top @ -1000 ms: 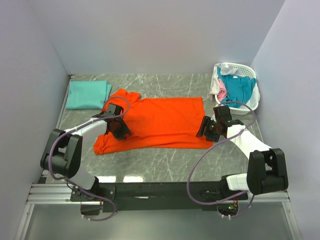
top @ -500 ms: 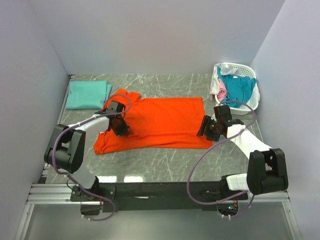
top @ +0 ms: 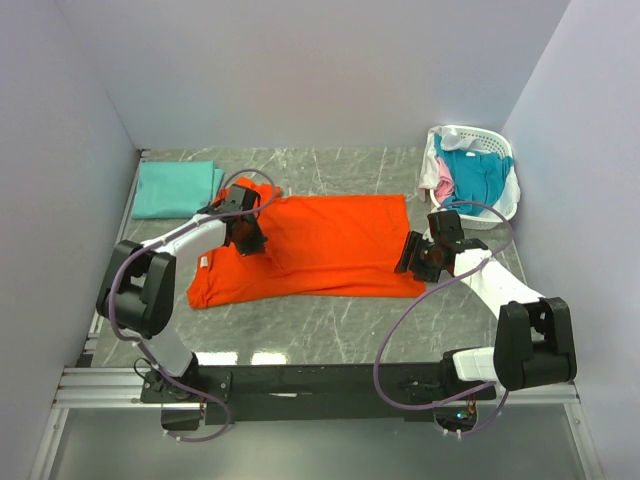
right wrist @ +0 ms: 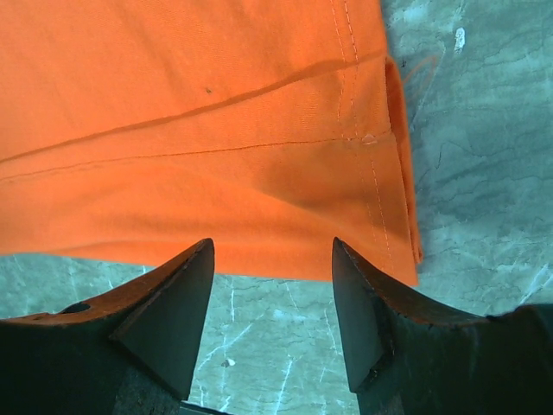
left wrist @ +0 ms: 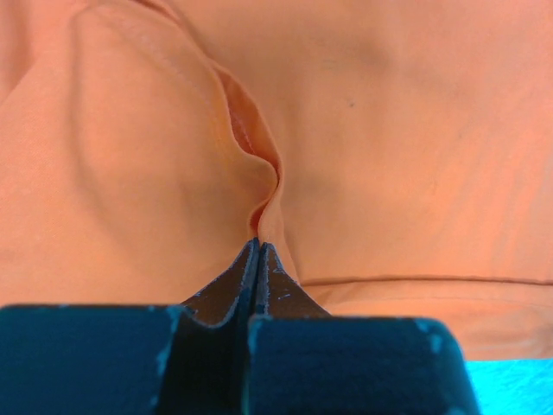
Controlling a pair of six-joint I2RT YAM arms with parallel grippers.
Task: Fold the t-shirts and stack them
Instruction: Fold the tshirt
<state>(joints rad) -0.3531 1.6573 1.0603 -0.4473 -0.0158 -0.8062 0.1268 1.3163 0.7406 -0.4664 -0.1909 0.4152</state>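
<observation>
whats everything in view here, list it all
orange t-shirt: one, bright orange, spread flat mid-table
mint-green t-shirt: one, mint green, folded, far left corner
teal-blue t-shirt: one, teal, bunched in the basket
pink cloth: one, pink, in the basket left of the teal one
white cloth: one, white, draped over the basket's left rim
basket: one, white slotted plastic, far right corner
table: one, grey marbled, under it all
left gripper: one, black, shut on a fold of the orange t-shirt
right gripper: one, black, open, at the orange t-shirt's near right corner
</observation>
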